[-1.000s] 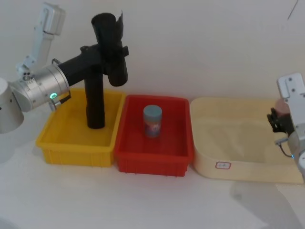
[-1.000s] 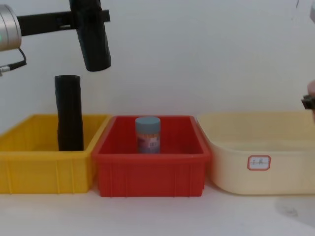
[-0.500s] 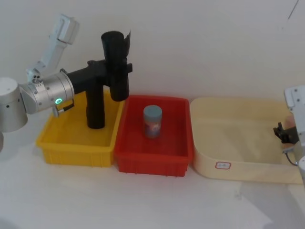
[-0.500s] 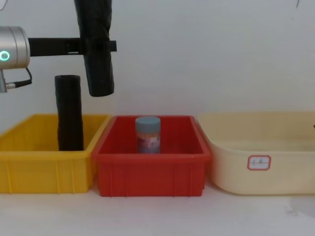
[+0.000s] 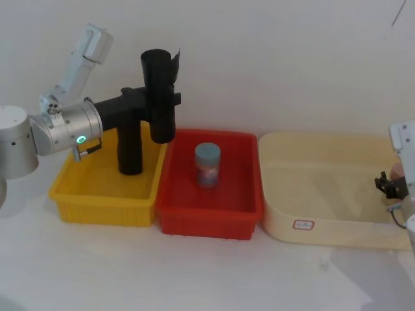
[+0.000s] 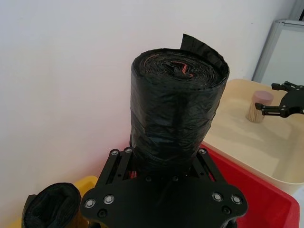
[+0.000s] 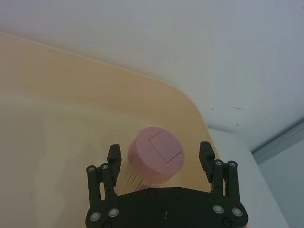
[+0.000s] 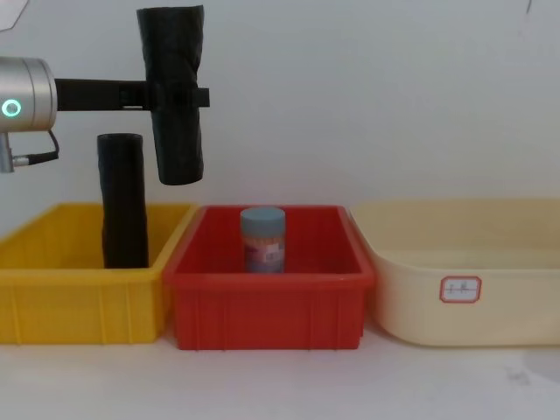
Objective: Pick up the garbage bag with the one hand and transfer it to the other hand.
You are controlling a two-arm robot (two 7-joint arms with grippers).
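Observation:
The garbage bag (image 5: 159, 97) is a glossy black roll held nearly upright in the air, above the seam between the yellow crate (image 5: 104, 207) and the red crate (image 5: 207, 217). My left gripper (image 5: 167, 99), the one with the green ring light, is shut on its middle from the side. The chest view has the garbage bag (image 8: 175, 96) clear above both crates, clamped by the left gripper (image 8: 181, 94). In the left wrist view the garbage bag (image 6: 178, 109) rises between the fingers (image 6: 121, 159). My right gripper (image 5: 387, 184) is open at the far right, straddling a pink-lidded jar (image 7: 156, 159).
A second black roll (image 5: 130, 146) stands upright in the yellow crate. A blue-lidded jar (image 5: 207, 165) stands in the red crate. A cream tub (image 5: 324, 227) sits on the right, under the right gripper. White table surface lies in front of the crates.
The left arm has carried the garbage bag a little lower and to the right, turning it closer to upright. The right gripper has drifted lower toward the right edge.

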